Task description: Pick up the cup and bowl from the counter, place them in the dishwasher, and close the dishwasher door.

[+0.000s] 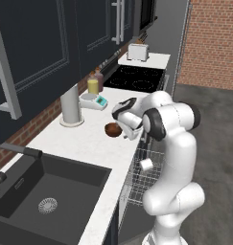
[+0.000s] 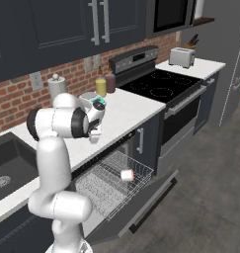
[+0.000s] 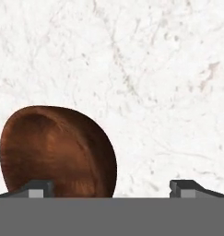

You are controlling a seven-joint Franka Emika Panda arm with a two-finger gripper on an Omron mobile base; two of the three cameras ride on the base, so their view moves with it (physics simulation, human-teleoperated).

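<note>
Above the counter, end effector released wide, over bowl, holding nothing

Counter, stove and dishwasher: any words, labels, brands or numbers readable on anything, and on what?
None can be read.
Kitchen scale: its teal panel shows no legible digits.
Yellow jar: no label visible.
Toaster: no brand visible.
Stove: control panel too blurred to read.

The bowl is cut off at the hand view's bottom.
</note>
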